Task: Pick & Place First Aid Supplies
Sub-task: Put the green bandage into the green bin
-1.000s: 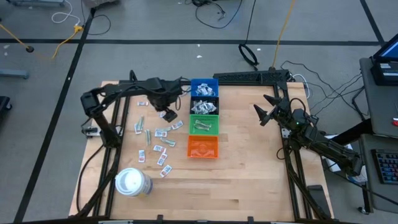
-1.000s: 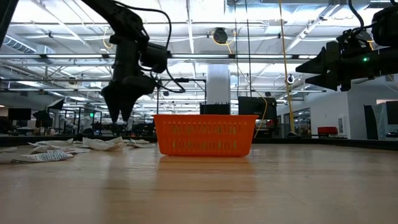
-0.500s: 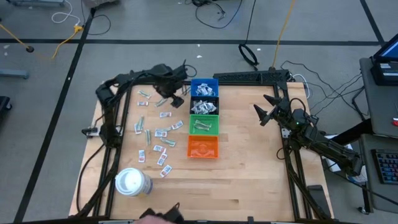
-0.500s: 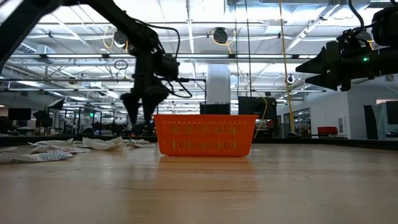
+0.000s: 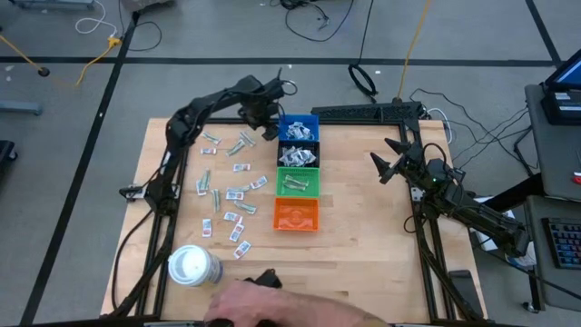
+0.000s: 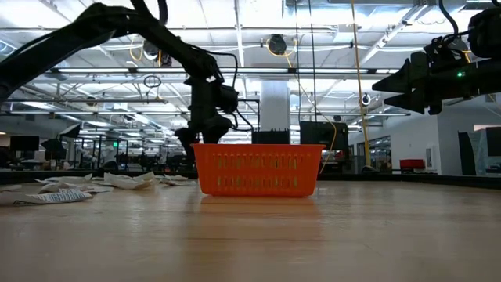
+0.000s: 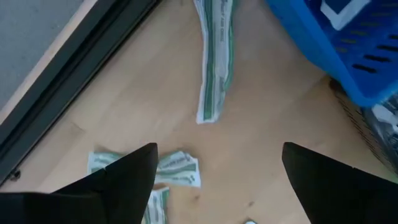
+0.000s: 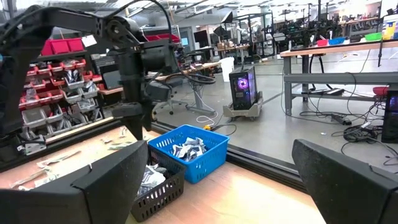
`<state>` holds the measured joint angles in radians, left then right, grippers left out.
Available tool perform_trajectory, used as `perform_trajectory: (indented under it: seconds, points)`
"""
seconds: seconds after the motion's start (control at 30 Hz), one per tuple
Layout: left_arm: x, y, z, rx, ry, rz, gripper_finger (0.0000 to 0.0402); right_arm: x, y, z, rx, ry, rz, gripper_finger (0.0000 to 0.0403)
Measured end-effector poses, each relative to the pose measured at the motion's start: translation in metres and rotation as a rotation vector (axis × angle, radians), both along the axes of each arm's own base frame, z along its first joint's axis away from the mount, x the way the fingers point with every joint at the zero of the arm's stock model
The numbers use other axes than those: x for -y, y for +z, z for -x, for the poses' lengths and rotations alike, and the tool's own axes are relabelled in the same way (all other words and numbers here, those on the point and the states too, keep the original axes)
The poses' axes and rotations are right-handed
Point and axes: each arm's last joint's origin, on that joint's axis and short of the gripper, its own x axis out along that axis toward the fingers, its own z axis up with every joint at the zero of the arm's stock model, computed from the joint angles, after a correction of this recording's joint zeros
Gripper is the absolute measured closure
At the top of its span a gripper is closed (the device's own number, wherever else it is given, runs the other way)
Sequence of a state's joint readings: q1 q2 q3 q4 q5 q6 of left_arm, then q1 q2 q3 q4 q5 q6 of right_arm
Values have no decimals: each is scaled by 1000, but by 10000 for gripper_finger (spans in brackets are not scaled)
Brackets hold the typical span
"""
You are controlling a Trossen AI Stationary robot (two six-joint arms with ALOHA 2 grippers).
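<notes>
Left gripper (image 5: 270,127), fingers apart and empty, hovering just left of the blue bin (image 5: 298,127), with the slim green-grey wrappers (image 5: 241,144) lying just left and nearer, long axes slanting near-left; right gripper (image 5: 386,163) open, well apart.
</notes>
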<state>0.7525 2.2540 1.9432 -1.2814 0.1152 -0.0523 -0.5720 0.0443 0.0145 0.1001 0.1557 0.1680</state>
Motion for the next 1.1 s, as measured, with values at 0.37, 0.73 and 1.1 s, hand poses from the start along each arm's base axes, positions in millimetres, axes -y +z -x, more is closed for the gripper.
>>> perform_trajectory:
  seconds: [0.37, 0.73, 1.1]
  points:
    - [-8, -21, -13, 32, -56, -58, 94, 0, 0, 0, 0, 0, 0, 9]
    - [-4, -45, -13, -49, -70, -72, 159, 0, 0, 0, 0, 0, 0, 9]
    - [-5, -45, -15, -42, -120, -93, 314, 0, 0, 0, 0, 0, 0, 9]
